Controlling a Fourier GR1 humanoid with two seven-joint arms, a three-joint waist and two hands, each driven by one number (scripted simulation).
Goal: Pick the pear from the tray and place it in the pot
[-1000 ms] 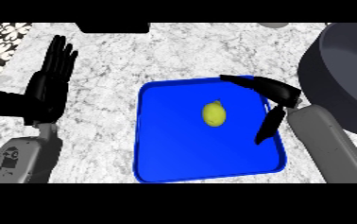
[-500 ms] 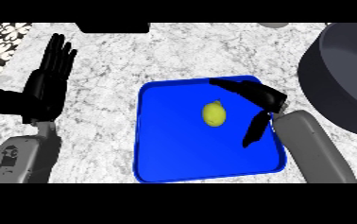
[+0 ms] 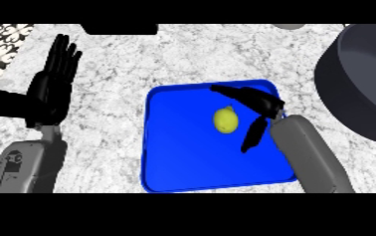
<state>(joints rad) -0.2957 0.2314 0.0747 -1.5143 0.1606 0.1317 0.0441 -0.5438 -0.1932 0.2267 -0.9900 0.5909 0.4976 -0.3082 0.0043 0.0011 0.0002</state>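
No readable text or labels.

The pear [image 3: 226, 119] was small and yellow-green. It lay on its side a little right of the middle of the tray [image 3: 176, 145], with its narrower end toward the far rim. The tray was bright blue and squarish, with rounded corners and a low rim, and sat flat on the counter [image 3: 183, 56]. The pot [image 3: 352, 80], dark grey and round, stood off the tray's far right corner, only partly in sight and apart from the pear.
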